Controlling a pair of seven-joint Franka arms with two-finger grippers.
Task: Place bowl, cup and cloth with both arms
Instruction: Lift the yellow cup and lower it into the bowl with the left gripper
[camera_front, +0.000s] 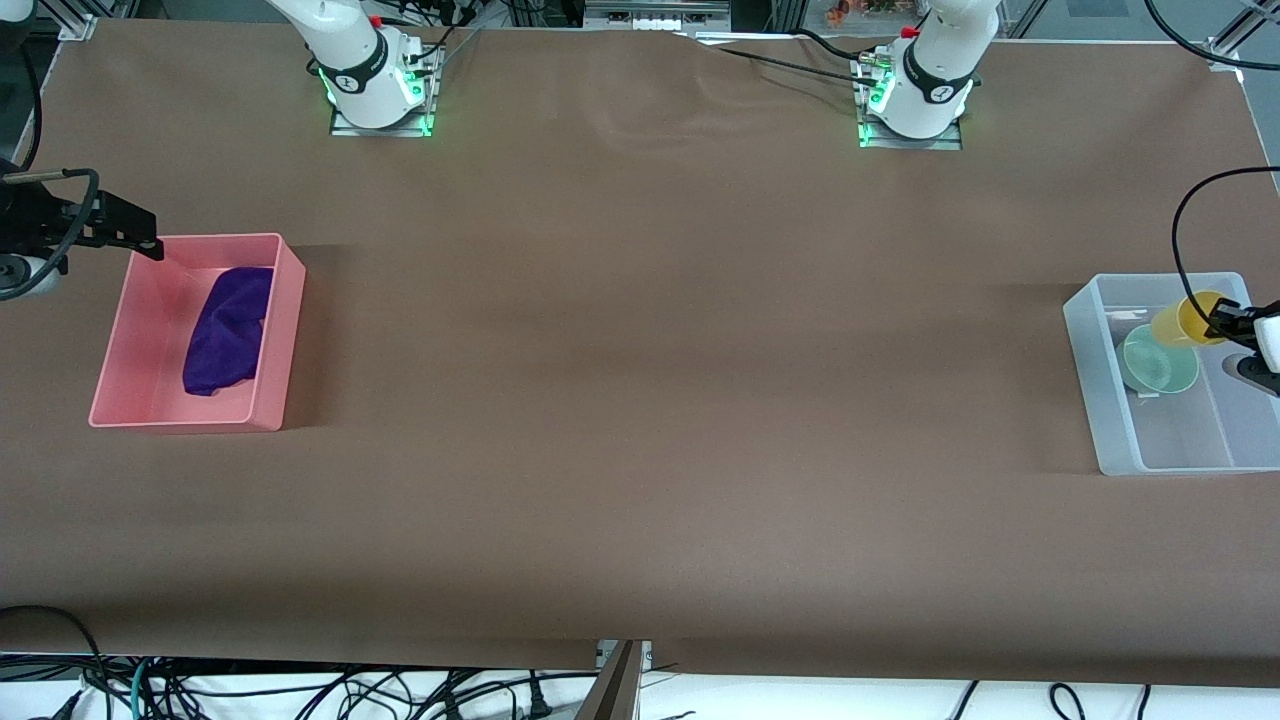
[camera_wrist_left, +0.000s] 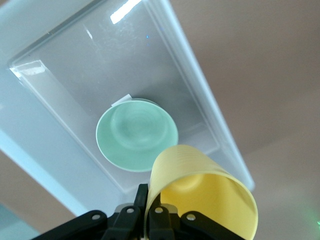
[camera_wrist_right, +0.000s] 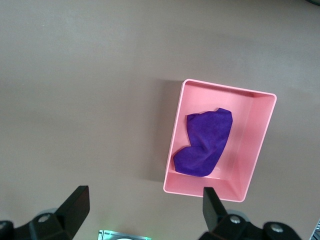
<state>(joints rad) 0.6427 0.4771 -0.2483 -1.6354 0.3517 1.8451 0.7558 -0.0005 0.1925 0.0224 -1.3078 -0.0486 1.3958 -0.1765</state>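
Observation:
The purple cloth (camera_front: 228, 330) lies crumpled inside the pink bin (camera_front: 115, 410); it also shows in the right wrist view (camera_wrist_right: 205, 142). My right gripper (camera_front: 138, 233) is open and empty, up over the bin's corner nearest the right arm's base (camera_wrist_right: 145, 207). The mint-green bowl (camera_front: 1160, 360) sits in the clear bin (camera_front: 1110, 400), and shows in the left wrist view (camera_wrist_left: 135, 135). My left gripper (camera_front: 1224, 322) is shut on the rim wall of the yellow cup (camera_front: 1185, 320), holding it tilted on its side over the clear bin, beside the bowl (camera_wrist_left: 150, 202). The cup (camera_wrist_left: 200, 195) fills the left wrist view's lower part.
The pink bin (camera_wrist_right: 260, 145) stands at the right arm's end of the brown table, the clear bin (camera_wrist_left: 65, 145) at the left arm's end. Black cables (camera_front: 1180, 230) loop by the left gripper and hang at the table's front edge.

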